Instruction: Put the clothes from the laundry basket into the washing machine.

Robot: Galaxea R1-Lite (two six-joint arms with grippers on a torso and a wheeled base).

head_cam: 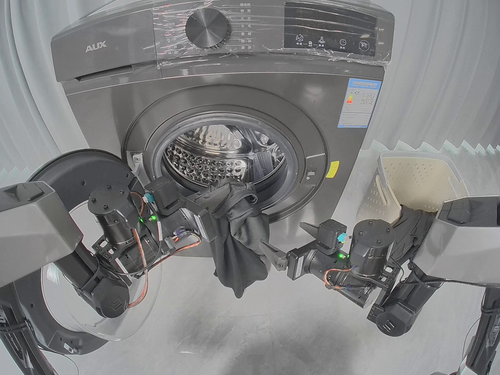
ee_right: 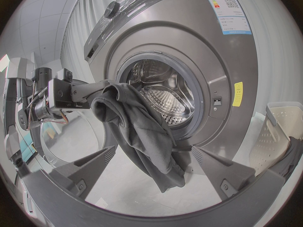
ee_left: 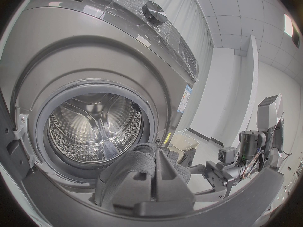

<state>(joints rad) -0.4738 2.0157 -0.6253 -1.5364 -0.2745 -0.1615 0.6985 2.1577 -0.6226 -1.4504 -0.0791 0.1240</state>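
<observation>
A: While the door [head_cam: 78,175] of the washing machine [head_cam: 224,92] stands swung open to the robot's left, note the left gripper [head_cam: 207,212]: position and state?

B: Left gripper at the lower left edge of the drum [head_cam: 219,157] mouth, in front of the door seal [ee_left: 41,120]. Fingers [ee_left: 167,177] closed on a dark grey garment [head_cam: 239,246]; left wrist view shows the cloth bunched between them.

A: Where does the garment lie?

B: Upper part bunched at the gripper, in front of the lower rim of the opening. The rest hangs outside, down the machine's front. Whether its lowest fold touches the floor [head_cam: 208,324]: cannot tell.

A: Right gripper?

B: Right gripper [head_cam: 282,236] low in front of the machine, to the right of the hanging garment, near it but apart. Fingers spread wide, holding nothing, pointing toward the cloth. In the right wrist view the garment hangs farther off, in line with the gap between them, with the left gripper at its top.

A: Drum interior?

B: Perforated steel wall and raised ribs visible through the opening.

A: Source container?

B: Cream perforated laundry basket [head_cam: 416,154] on the floor, just beside the machine's right front corner. A second dark garment [head_cam: 411,230] hangs over its near rim.

A: Anything else on the machine?

B: Round dial [head_cam: 207,27] on the control panel [head_cam: 328,27], under clear plastic film [head_cam: 172,32]; blue label [head_cam: 359,102] at the upper right of the front; yellow sticker [head_cam: 332,169] right of the opening.
</observation>
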